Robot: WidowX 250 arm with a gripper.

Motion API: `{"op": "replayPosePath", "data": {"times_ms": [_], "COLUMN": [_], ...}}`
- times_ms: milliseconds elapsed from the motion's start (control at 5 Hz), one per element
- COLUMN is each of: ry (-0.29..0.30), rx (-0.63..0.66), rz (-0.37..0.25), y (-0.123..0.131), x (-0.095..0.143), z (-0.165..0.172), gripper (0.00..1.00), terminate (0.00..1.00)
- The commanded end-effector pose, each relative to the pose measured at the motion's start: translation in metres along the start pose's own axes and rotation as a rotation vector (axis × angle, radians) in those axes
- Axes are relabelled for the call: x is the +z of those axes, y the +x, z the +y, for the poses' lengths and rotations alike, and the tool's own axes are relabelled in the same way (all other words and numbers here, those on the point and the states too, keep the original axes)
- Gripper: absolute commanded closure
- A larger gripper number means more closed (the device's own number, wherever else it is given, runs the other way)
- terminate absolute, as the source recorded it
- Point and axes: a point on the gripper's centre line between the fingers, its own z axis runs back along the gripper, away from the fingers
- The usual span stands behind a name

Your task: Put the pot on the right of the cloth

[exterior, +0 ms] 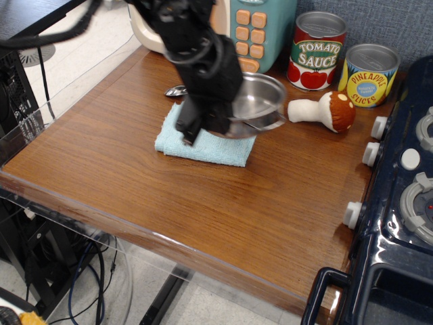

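Hand [215,115] closed on near rim of the pot [255,101], carrying it tilted, clear of the bench [135,183], above the right part of the cloth [196,145]. The lift seems meant to keep the pot from dragging the cloth. Bare bench right of the cloth, in front of the toy mushroom [323,110], looks the likely set-down spot; release not yet made.

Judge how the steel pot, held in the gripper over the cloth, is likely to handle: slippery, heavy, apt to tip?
The pot looks thin-walled and shallow, so probably light. Its shiny steel may be slick in the gripper, which seems to hold it at one side, so it could tilt. Over the cloth it looks tilted.
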Motion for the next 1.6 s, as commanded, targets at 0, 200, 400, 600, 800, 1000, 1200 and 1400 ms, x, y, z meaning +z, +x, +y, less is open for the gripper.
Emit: {"op": "replayPosePath", "data": {"times_ms": [0,200,400,600,800,1000,1200,1400], "ry": [-0.038,-0.055,-0.060,-0.058,-0.030,-0.015,-0.003,0.008], "rx": [-0.150,-0.203,-0.185,-0.155,-0.131,-0.113,-0.104,-0.062], "rz": [-0.108,-0.105,-0.080,-0.016,-0.009,-0.008,-0.017,-0.011], "y": [0.052,0.064,0.060,0.057,0.053,0.050,0.050,0.044], "x": [-0.035,-0.049,-0.052,-0.050,-0.042,-0.037,-0.028,0.000], "z": [-0.008,-0.012,-0.011,-0.010,-0.007,-0.004,0.002,0.013], "gripper": [1.00,1.00,1.00,0.00,0.00,0.00,0.00,0.00], "terminate": [0.00,0.00,0.00,0.00,0.00,0.00,0.00,0.00]}}
